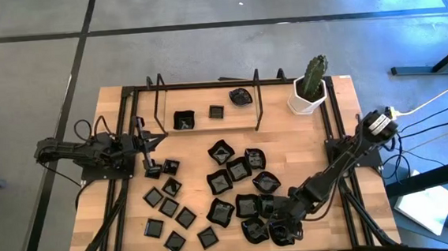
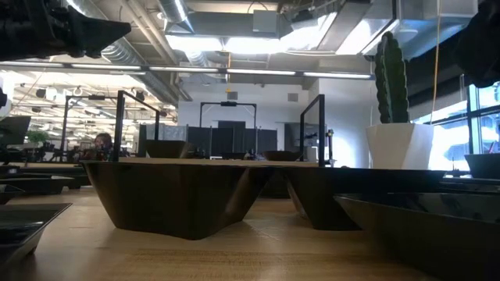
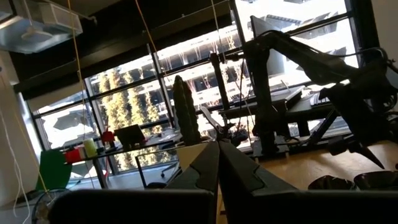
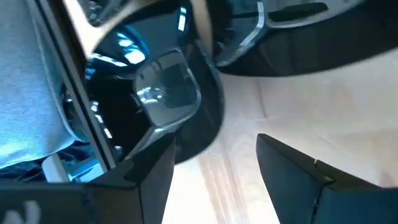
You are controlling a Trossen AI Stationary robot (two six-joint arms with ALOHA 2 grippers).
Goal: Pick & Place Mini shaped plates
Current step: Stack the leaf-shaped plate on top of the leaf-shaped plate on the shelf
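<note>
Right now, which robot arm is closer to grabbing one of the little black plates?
The right. Its open right gripper is low over the wavy plates at the table's front edge. The left gripper is shut.

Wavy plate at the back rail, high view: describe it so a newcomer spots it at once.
Start at the white cactus pot in the table's far right corner. Just to its left, under the black rail frame, three plates sit in a row. The wavy plate is nearest the pot; the other two are square.
</note>
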